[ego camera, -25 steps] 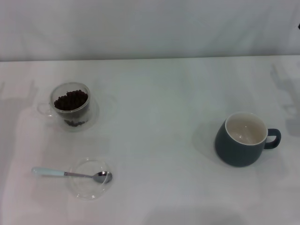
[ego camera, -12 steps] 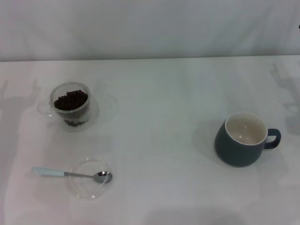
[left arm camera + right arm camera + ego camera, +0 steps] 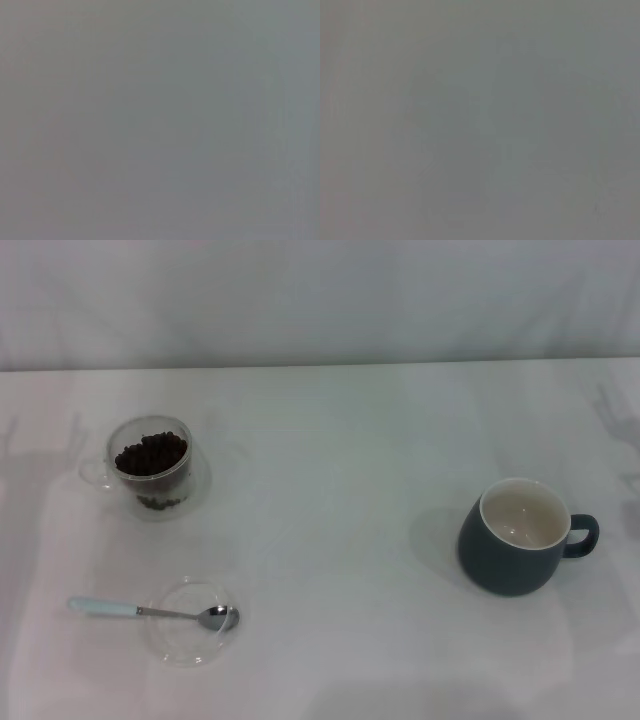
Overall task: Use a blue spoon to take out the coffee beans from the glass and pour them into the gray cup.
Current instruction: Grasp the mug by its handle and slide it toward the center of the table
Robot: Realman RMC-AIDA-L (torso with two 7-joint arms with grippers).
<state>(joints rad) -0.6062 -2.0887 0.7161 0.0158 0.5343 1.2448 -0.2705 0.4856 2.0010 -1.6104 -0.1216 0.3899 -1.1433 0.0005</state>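
1. Neither gripper appears in the head view except as a soft shadow at the side, and both wrist views show only a plain gray field. The jaws on both arms are open, and no object can be placed relative to them.
2. The glass stands upright on the white table, on the robot's left and toward the far side. Its thin side handle points to the left.
3. The coffee beans fill the upper part of the glass as a dark heap.
4. The blue spoon lies flat, nearer the robot than the glass. Its metal bowl rests in a shallow clear dish, and its pale handle reaches out over the dish rim to the left.
5. The gray cup stands upright on the robot's right, well apart from the glass and spoon. Its loop handle points right, and its cream inside shows no beans.
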